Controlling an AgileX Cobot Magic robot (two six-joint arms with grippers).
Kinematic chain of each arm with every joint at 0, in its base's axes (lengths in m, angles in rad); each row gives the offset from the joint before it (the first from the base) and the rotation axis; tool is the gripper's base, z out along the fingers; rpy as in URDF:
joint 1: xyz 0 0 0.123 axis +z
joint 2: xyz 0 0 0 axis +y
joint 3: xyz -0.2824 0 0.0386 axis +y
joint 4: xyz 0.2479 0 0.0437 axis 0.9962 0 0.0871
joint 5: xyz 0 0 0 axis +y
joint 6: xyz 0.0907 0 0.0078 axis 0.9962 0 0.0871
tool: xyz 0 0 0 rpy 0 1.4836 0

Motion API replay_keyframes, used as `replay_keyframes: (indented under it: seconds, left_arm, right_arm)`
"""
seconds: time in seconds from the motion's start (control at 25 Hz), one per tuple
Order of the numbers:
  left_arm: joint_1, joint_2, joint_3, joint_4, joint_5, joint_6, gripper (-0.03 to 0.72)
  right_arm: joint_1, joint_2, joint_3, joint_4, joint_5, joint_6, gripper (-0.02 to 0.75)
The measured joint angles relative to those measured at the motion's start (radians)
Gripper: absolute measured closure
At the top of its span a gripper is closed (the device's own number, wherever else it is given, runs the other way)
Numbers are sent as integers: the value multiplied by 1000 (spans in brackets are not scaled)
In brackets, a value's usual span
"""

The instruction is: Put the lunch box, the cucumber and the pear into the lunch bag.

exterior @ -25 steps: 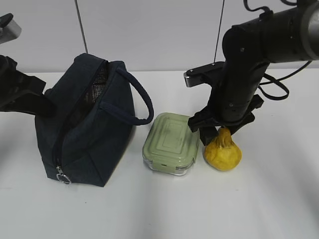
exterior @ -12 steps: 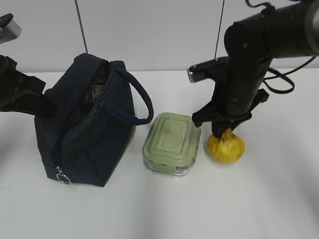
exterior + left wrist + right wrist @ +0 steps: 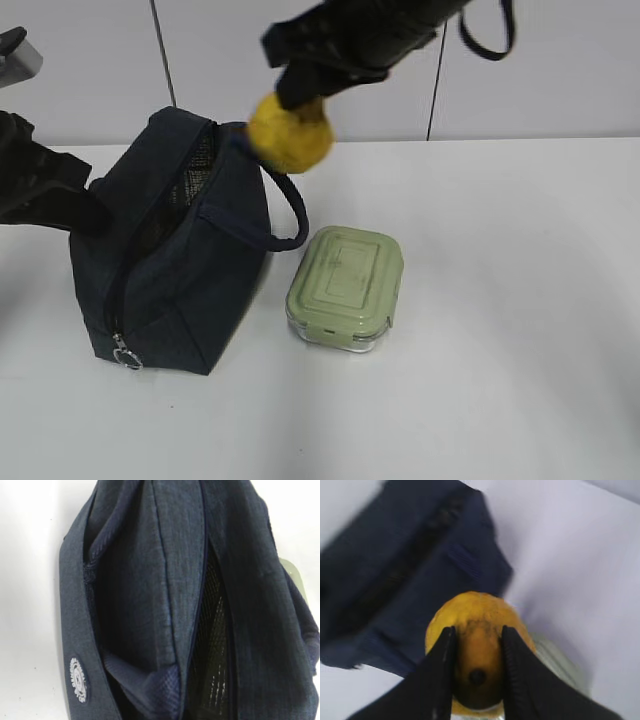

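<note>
I have the pear (image 3: 290, 132) clamped at its narrow neck in my right gripper (image 3: 476, 666), its long axis hanging down with the fat end lowest and the dark stem spot up between the fingers. It is lumpy, deep yellow, and sits in the air above the lunch bag's (image 3: 170, 245) handle side. The bag's zipper gapes open along its top. The green-lidded lunch box (image 3: 345, 288) rests just right of the bag. I cannot tell my left gripper's state.

Lunch bag (image 3: 170, 260): matt navy woven cloth, metal zipper pull. Lunch box (image 3: 345, 288): matt sage plastic lid, clear glass base. Pear (image 3: 290, 133): yellow, lumpy skin. Table (image 3: 520, 300): smooth white.
</note>
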Motion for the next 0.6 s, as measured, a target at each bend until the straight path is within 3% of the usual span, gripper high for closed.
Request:
replay_keyframes:
  seconds: [0.2, 0.6]
  left_arm:
    - [0, 0, 0, 0, 0, 0, 703]
    - [0, 0, 0, 1, 0, 0, 703]
  right_arm:
    - [55, 80, -41, 148, -80, -127, 552]
    - [63, 197, -58, 309, -105, -285, 552]
